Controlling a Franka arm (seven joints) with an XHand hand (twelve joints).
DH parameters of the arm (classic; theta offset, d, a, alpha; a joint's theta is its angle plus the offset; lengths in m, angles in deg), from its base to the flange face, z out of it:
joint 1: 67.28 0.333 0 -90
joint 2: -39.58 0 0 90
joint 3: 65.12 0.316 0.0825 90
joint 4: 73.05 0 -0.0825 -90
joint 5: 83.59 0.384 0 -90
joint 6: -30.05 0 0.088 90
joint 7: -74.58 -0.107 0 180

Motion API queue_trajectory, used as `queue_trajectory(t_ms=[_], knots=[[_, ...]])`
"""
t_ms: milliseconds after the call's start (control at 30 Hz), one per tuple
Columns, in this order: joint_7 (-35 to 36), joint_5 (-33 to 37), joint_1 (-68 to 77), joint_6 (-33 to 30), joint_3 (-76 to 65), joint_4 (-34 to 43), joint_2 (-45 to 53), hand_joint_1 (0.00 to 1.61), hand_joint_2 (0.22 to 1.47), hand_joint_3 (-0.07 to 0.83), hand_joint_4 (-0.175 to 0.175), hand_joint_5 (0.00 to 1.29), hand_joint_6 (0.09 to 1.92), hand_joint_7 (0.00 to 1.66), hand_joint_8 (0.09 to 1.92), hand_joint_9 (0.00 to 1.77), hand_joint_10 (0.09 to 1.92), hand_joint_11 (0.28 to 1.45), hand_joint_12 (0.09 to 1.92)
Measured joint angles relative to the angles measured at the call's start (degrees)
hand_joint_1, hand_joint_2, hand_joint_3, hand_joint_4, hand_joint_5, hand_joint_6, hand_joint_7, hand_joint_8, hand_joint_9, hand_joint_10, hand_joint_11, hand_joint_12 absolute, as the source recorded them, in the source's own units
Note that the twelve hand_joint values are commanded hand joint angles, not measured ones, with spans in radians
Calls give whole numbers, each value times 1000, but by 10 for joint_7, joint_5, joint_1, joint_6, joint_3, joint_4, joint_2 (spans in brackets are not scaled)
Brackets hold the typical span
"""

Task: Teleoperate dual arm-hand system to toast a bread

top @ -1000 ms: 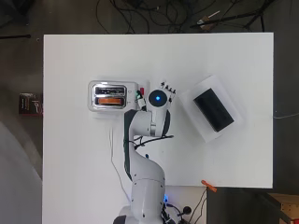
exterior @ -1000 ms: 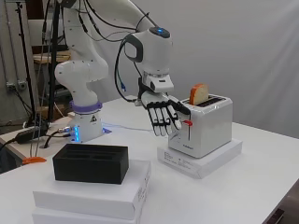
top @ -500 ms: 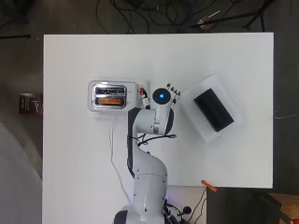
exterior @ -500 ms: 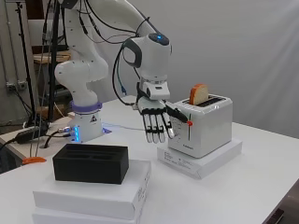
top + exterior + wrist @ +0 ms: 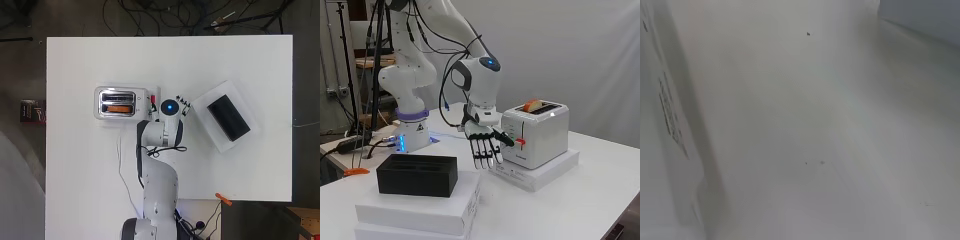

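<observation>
The bread [image 5: 533,105] sits half sunk in one slot of the toaster [image 5: 536,134], which stands on a flat white box [image 5: 535,172] toward the surface's [image 5: 90,190] left edge. The hand [image 5: 484,144] hangs just beside the toaster's red lever [image 5: 520,142], fingers [image 5: 481,156] spread straight and holding nothing. To press well, bring one fingertip onto the lever and push straight down. A black box [image 5: 417,174] sits near the right edge; open room lies between.
</observation>
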Motion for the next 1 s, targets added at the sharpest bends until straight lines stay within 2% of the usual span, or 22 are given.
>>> queue_trajectory(t_ms=[233, 300, 400, 633, 900, 1000], knots=[[13, -6, -1, -8, -7, -12, 7, 67, 834, 4, -92, 88, 87, 324, 87, 356, 87, 397, 87], [19, 8, -1, 2, -8, -9, -10, 24, 857, 8, -89, 104, 87, 359, 87, 388, 87, 405, 87], [22, 19, 0, 23, -7, 3, -51, 2, 870, 1, -76, 181, 87, 511, 87, 541, 87, 481, 87], [29, 45, 1, 91, -6, 86, -78, 0, 831, -12, -73, 113, 87, 426, 87, 511, 87, 486, 87], [21, 51, 7, 92, -5, 103, -31, 0, 814, -12, -79, 130, 87, 422, 87, 519, 87, 482, 87], [6, 48, 7, 100, -5, 131, -12, 0, 809, -10, -85, 103, 87, 420, 87, 520, 87, 486, 87]])
